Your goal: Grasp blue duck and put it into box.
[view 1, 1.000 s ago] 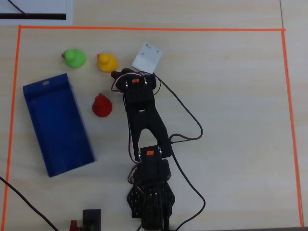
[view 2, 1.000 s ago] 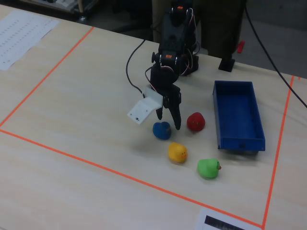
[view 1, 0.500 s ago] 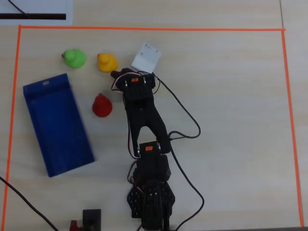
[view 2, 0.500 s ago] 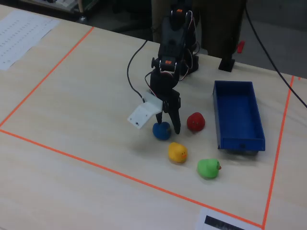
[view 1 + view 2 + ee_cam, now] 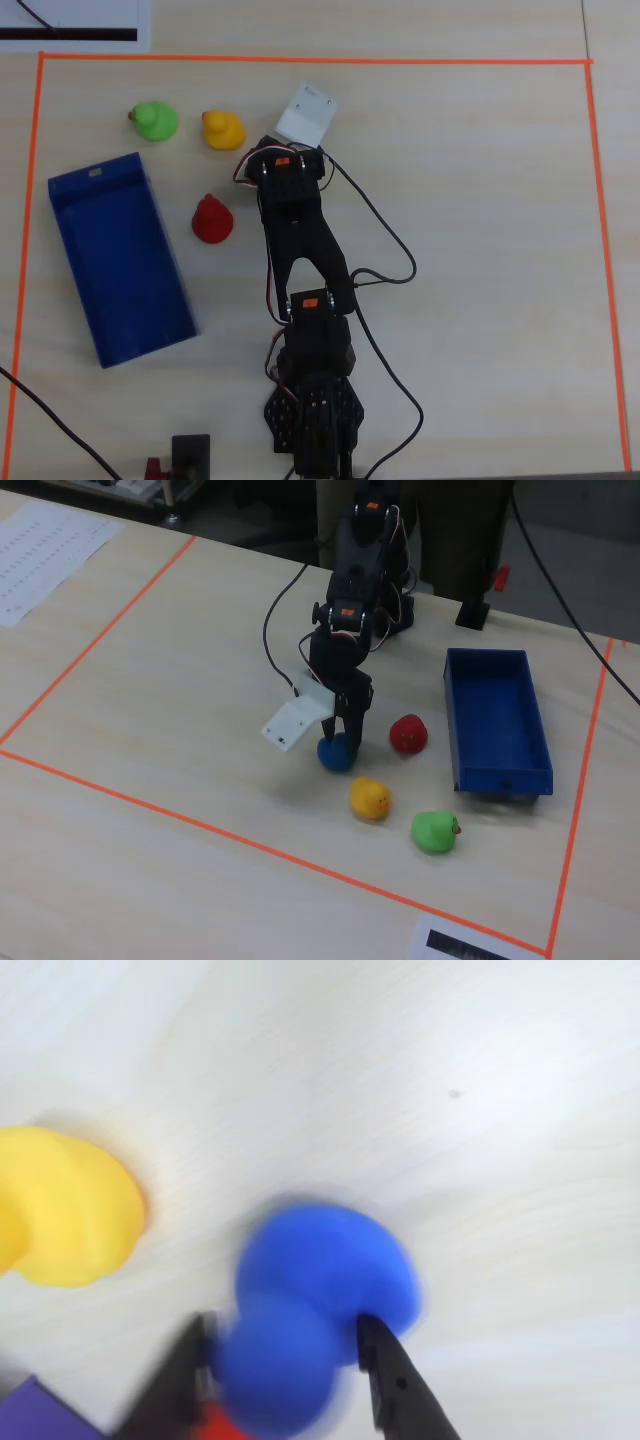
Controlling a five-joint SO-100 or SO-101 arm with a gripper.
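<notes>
The blue duck (image 5: pixel 310 1300) sits between my two black fingers in the wrist view, which is blurred. In the fixed view the blue duck (image 5: pixel 335 755) is at the table surface under my gripper (image 5: pixel 343 742), which points down at a slight tilt and grips it on both sides. My gripper (image 5: pixel 285 1355) is shut on it. In the overhead view the duck is hidden under the black gripper. The dark-blue box (image 5: pixel 120 260) lies to the left in the overhead view and is empty; in the fixed view the box (image 5: pixel 495 720) lies to the right.
A yellow duck (image 5: pixel 222 129) (image 5: pixel 370 799), a red duck (image 5: pixel 212 219) (image 5: pixel 408 733) and a green duck (image 5: pixel 154 121) (image 5: pixel 434 832) stand near gripper and box. Orange tape (image 5: pixel 300 60) frames the work area. A black cable (image 5: pixel 385 235) trails beside the arm.
</notes>
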